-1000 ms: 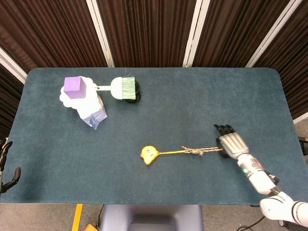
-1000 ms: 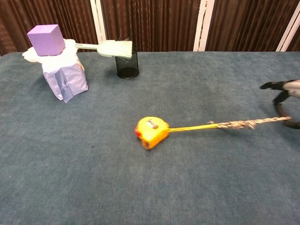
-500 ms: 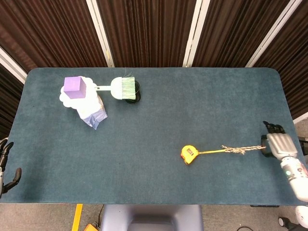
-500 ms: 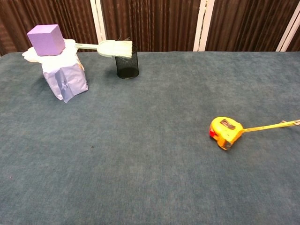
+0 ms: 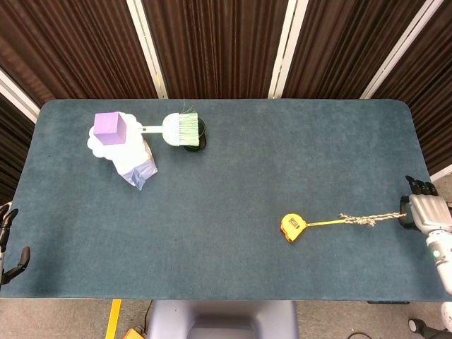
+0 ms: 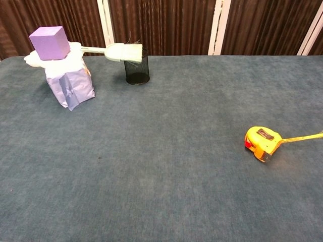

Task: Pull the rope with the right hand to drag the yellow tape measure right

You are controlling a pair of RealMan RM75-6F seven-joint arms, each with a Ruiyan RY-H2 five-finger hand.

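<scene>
Tape measure: one yellow tape measure [image 5: 292,227] lies on the table [image 5: 282,155], right of centre, toward the near edge; in the chest view it sits at the right side [image 6: 262,142].
Tape blade: one yellow strip runs from the tape measure toward 3 o'clock and joins the rope.
Rope: one braided rope [image 5: 367,219] stretches on toward 3 o'clock to the right hand.
Right hand: one right hand [image 5: 424,212] at the table's right edge, at 3 o'clock from the tape measure and well apart from it; fingers curled round the rope's end, grasping it. Seen in the head view only.
Left hand: one left hand [image 5: 8,247] off the table's near-left corner, at about 9 o'clock from the tape measure; holds nothing, fingers apart.
Other items, far-left area: one purple cube [image 5: 109,127] atop one white-and-lilac bag [image 5: 133,161]; one pale green brush [image 5: 176,130] resting over one black mesh cup [image 6: 137,68].
</scene>
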